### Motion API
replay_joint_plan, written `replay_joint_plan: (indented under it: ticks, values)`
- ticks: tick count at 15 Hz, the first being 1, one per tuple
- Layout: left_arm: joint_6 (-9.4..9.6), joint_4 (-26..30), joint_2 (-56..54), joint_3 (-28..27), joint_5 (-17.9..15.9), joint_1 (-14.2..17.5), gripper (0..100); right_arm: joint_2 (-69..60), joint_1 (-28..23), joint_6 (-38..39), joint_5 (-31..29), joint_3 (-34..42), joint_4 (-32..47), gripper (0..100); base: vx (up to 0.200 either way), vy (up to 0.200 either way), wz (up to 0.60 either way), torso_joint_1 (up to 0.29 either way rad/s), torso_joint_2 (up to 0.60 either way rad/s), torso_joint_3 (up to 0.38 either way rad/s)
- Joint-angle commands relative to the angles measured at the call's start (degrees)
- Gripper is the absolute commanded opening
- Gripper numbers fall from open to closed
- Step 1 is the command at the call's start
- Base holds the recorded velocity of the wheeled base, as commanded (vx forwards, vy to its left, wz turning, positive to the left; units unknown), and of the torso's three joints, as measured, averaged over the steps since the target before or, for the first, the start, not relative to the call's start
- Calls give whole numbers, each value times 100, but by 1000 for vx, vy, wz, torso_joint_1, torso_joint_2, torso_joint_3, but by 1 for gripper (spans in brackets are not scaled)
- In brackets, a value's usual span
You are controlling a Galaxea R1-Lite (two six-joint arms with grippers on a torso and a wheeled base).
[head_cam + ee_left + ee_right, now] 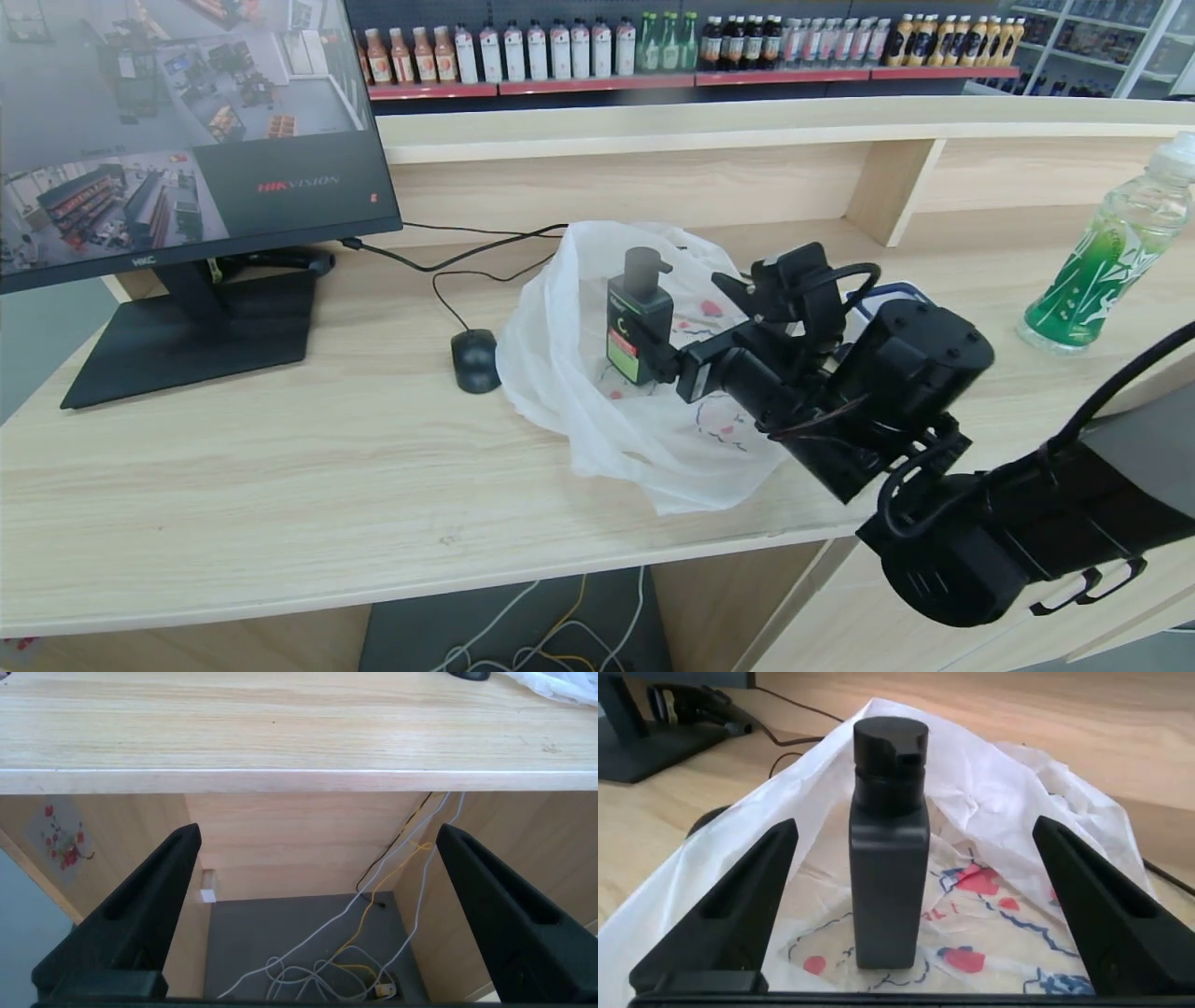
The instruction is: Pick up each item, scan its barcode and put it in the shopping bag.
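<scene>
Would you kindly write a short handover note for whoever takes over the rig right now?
Right gripper: open, fingers either side of the pump bottle, not gripping.
Left gripper: open, empty, low before the counter edge.
Pump bottle: upright in the bag on the counter.
Done: pump bottle bagged.
To do: green bottle, on the counter right of the bag, to scan and bag.

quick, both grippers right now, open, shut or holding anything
Left gripper: open, holding nothing.
Right gripper: open around the dark bottle standing in the shopping bag, not gripping it.
</scene>
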Motion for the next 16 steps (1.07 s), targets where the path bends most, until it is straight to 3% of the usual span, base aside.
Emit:
replay_joint_plan:
  ticks: [1,5,8,13,16]
  values:
    - [8,0,6,0,1,0,100,-215,-3,7,1,662,-593,100,0,0,0,0,0,0]
    - [8,0,6,0,1,0,100,-865,-3,130,-280,1858,-821,100,0,0,0,0,0,0]
    - [8,0,-2,0,1,0,100,-1103,-3,121,-289,1805,-821,100,0,0,0,0,0,0]
    - [0,0,6,0,1,0,100,-1753,-12,147,-298,2578,-821,100,0,0,0,0,0,0]
    - [0,0,6,0,1,0,100,-1841,-12,147,-298,2763,-821,100,-200,0,0,1,4,1]
